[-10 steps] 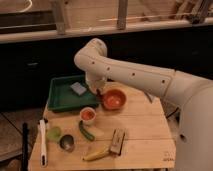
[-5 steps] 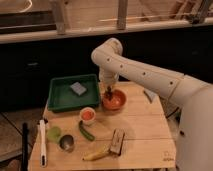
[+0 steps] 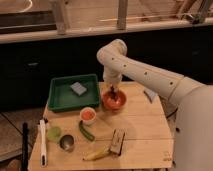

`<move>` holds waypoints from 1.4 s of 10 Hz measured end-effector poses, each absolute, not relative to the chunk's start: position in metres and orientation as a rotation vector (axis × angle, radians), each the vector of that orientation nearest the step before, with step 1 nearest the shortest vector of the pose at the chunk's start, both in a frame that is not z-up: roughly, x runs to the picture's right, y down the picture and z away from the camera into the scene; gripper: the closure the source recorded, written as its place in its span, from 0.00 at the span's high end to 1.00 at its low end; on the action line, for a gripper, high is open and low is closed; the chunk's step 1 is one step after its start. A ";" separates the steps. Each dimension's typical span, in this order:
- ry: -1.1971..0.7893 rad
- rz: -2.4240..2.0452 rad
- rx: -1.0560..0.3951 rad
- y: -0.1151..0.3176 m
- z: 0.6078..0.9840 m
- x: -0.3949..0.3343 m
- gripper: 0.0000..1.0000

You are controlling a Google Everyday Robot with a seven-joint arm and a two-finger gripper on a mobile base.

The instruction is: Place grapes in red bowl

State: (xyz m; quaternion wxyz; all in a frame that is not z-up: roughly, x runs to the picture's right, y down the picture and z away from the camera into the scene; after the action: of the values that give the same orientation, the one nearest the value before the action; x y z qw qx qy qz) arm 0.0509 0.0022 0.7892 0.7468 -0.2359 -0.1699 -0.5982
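Note:
The red bowl [image 3: 114, 101] stands on the wooden table, just right of the green tray. My gripper [image 3: 113, 90] hangs straight down over the bowl's middle, its tip well above the rim. A small dark lump, the grapes [image 3: 114, 94], shows at the gripper's tip inside the bowl's outline. Whether the grapes rest in the bowl or hang above it cannot be told.
A green tray [image 3: 60, 98] holding a grey sponge [image 3: 78, 88] sits at the back left. In front lie a small white cup with orange inside [image 3: 88, 115], a green vegetable [image 3: 86, 131], a green cup [image 3: 54, 133], a metal cup [image 3: 66, 143], a banana [image 3: 96, 154] and a brown block [image 3: 117, 141].
The arm has swung right from the tray's edge to above the red bowl, then lowered, bringing the dark lump down into the bowl's outline.

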 end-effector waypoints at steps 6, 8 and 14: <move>-0.396 -1.272 -0.550 0.011 0.810 0.067 0.00; -0.402 -1.264 -0.556 0.013 0.813 0.071 0.07; -0.417 -1.244 -0.551 0.020 0.820 0.084 0.75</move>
State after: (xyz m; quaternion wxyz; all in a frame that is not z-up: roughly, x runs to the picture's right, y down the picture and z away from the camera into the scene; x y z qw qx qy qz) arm 0.0838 0.0199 0.8204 0.7575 -0.2527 -0.1912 -0.5708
